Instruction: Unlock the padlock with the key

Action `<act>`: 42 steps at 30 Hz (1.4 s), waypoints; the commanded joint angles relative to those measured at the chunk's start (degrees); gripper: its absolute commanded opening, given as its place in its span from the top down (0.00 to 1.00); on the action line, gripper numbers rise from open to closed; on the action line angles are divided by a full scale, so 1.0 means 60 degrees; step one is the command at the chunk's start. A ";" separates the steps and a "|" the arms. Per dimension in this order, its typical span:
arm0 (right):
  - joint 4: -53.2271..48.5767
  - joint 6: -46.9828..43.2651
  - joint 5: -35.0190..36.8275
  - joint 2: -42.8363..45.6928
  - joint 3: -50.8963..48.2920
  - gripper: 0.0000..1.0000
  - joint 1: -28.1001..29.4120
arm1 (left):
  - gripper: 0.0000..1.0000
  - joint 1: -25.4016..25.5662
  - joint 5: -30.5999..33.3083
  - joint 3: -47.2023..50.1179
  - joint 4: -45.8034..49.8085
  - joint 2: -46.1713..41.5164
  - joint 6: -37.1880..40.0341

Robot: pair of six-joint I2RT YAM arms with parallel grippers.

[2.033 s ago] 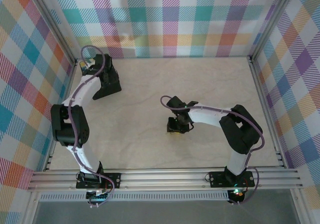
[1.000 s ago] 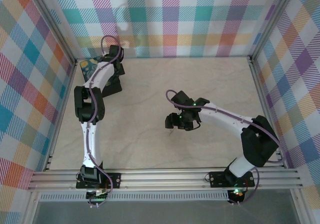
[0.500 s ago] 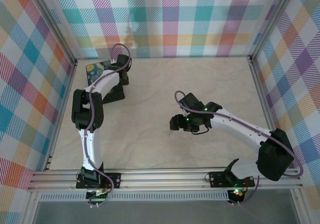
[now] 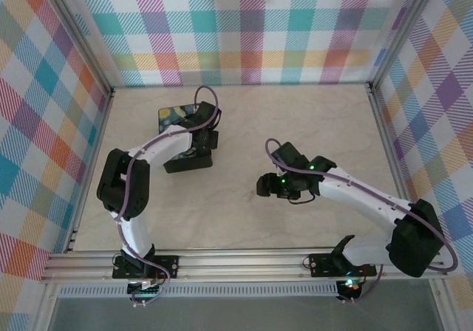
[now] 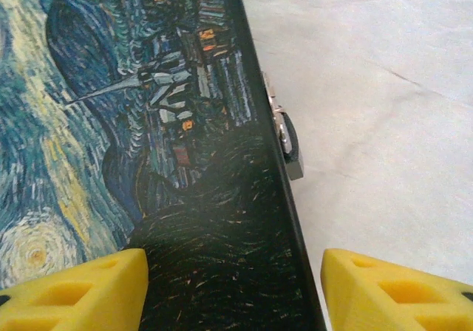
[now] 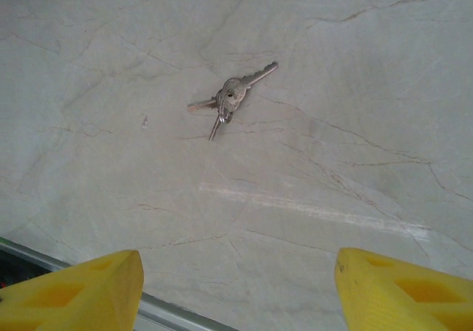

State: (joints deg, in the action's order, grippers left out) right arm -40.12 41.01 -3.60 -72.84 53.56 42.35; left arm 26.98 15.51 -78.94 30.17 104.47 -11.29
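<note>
A small grey padlock (image 5: pixel 293 157) hangs on the hasp at the side of a dark box (image 4: pixel 176 113) printed with a swirly night sky. My left gripper (image 5: pixel 235 290) is open above the box (image 5: pixel 148 124). Its jaws straddle the box's right edge, one yellow finger (image 5: pixel 74 290) over the lid and the other over the table. In the top view this gripper (image 4: pixel 202 139) covers the box's right side. A bunch of silver keys (image 6: pixel 230 98) lies flat on the table ahead of my right gripper (image 6: pixel 236 294), which is open and empty and hovers mid-table (image 4: pixel 264 185).
The pale marble table (image 4: pixel 295 124) is walled by checked panels on three sides. An aluminium rail (image 4: pixel 244 264) runs along the near edge, and a metal strip (image 6: pixel 170 312) shows at the bottom of the right wrist view.
The left arm has swung right from the far-left corner, and the box now lies further right. The right arm has lifted, its gripper drifting slightly right.
</note>
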 commanded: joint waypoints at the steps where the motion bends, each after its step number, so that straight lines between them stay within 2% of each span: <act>1: -0.0125 0.0168 0.0131 0.0450 -0.0133 0.31 -0.0247 | 0.31 -0.0035 -0.1209 0.0175 0.0596 -0.1054 -0.0564; 3: -0.0124 0.0075 0.0102 0.0532 -0.0152 0.31 -0.0432 | 0.22 -0.0141 -0.1014 0.0268 0.0756 -0.1730 -0.0953; 5: -0.0096 -0.0068 0.0079 0.0499 -0.0116 0.31 -0.0591 | 0.18 -0.0453 -0.0931 0.0456 0.1145 -0.2241 -0.1511; 9: -0.0071 -0.0316 0.0161 0.0193 0.0041 0.31 -0.0698 | 0.15 -0.1744 -0.1165 0.1648 0.1738 -0.3484 -0.3214; 13: 0.0306 -0.0405 -0.0071 -0.0209 0.0038 0.31 -0.0697 | 0.11 -0.3012 -0.1542 0.3106 0.1398 -0.4681 -0.4415; 16: 0.0625 -0.0462 -0.0364 -0.0596 0.0103 0.31 -0.0700 | 0.10 -0.3567 -0.2903 0.3827 0.0559 -0.4946 -0.4899; 18: 0.0693 -0.0507 -0.0462 -0.0824 0.0197 0.31 -0.0689 | 0.10 -0.3603 -0.3557 0.4040 0.0133 -0.4810 -0.5292; 22: 0.0870 -0.0523 -0.0514 -0.0934 0.0165 0.31 -0.0688 | 0.09 -0.3540 -0.4207 0.4515 -0.1005 -0.4767 -0.6328; 31: 0.0994 -0.0518 -0.0543 -0.0854 -0.0077 0.31 -0.0696 | 0.10 -0.2914 -0.3093 0.4627 -0.1565 -0.3724 -0.7015; 37: 0.0752 -0.0712 -0.0430 -0.0794 -0.0036 0.31 -0.0702 | 0.12 -0.2891 -0.2545 0.4576 -0.1856 -0.3130 -0.6602; 42: 0.0671 -0.0779 -0.0397 -0.0752 -0.0074 0.31 -0.0701 | 0.21 -0.2911 -0.2618 0.4312 -0.1486 -0.2578 -0.5146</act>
State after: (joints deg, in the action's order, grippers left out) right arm -34.79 37.76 -6.07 -78.39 53.25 38.22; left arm 9.34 -1.52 -52.60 18.98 85.91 -48.53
